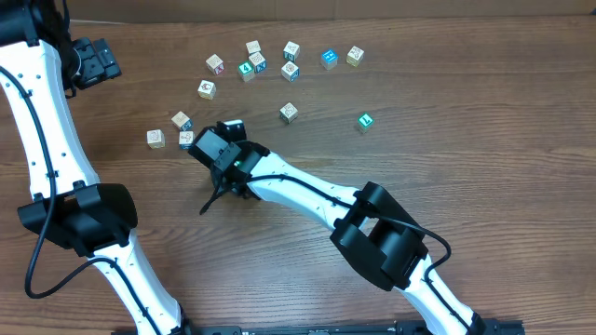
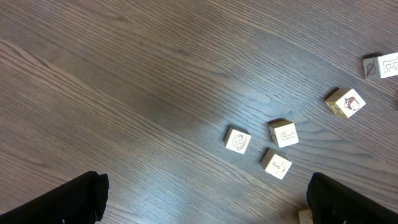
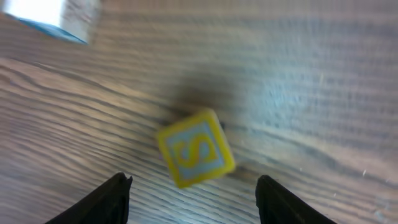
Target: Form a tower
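Observation:
A yellow-framed cube with an S on a pale blue face (image 3: 196, 149) sits tilted and blurred over the wood. It is just ahead of my right gripper (image 3: 193, 200), whose jaws stand open, apart from it on both sides. A pale block with a blue-teal lower face (image 3: 53, 15), which may be the tower, is cut off by the top left corner. From overhead the right gripper (image 1: 212, 149) hangs beside a pale cube (image 1: 186, 140) and hides the yellow cube. My left gripper (image 1: 93, 60) (image 2: 208, 208) is open over bare wood at the far left.
Several loose cubes lie scattered across the back of the table (image 1: 484, 186), among them a blue one (image 1: 328, 59) and a green one (image 1: 365, 121). Three pale cubes (image 2: 276, 163) cluster in the left wrist view. The right arm (image 1: 382, 233) crosses the middle.

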Robot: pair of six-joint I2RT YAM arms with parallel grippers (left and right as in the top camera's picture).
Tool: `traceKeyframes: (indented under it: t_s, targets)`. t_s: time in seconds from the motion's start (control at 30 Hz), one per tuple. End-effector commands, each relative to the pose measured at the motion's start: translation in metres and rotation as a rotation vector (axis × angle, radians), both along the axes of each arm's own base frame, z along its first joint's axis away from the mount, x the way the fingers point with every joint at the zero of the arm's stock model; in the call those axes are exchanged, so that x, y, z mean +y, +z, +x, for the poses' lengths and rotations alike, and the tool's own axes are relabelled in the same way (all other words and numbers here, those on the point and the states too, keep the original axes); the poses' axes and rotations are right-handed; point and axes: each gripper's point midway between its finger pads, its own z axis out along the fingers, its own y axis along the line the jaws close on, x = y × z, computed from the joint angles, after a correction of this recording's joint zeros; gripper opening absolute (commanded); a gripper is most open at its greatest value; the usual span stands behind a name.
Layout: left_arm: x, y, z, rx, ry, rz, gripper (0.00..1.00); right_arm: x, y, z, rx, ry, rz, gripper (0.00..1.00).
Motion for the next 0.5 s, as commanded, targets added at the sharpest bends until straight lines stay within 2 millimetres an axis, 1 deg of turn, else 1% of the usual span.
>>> traceKeyframes:
  t_s: [0.0, 0.1, 0.17, 0.2, 0.27, 0.33, 0.4, 0.47]
  targets:
    - [0.001, 0.007, 0.001, -0.019, 0.010, 0.012, 1.00, 0.001, 0.056, 0.024, -0.080, 0.024, 0.049, 0.63]
    - [0.001, 0.007, 0.001, -0.019, 0.010, 0.012, 0.99, -0.013, 0.075, 0.035, -0.079, -0.006, 0.059, 0.63]
    - [0.001, 0.007, 0.001, -0.019, 0.010, 0.012, 1.00, -0.021, 0.081, 0.042, -0.065, -0.007, 0.075, 0.63]
    - [0.001, 0.007, 0.001, -0.019, 0.010, 0.012, 0.99, -0.022, 0.081, 0.045, -0.050, 0.026, 0.089, 0.63]
    - [0.001, 0.007, 0.001, -0.019, 0.010, 0.012, 0.99, -0.017, 0.080, 0.044, -0.005, 0.140, 0.137, 0.69]
    - [0.001, 0.007, 0.001, -0.019, 0.010, 0.012, 1.00, -0.013, 0.077, 0.040, 0.048, 0.229, 0.193, 0.69]
    - [0.001, 0.006, 0.001, -0.019, 0.010, 0.011, 1.00, -0.012, 0.073, 0.038, 0.088, 0.267, 0.223, 0.69]
    - [0.001, 0.006, 0.001, -0.019, 0.010, 0.011, 1.00, -0.012, 0.066, 0.036, 0.106, 0.286, 0.218, 0.69]
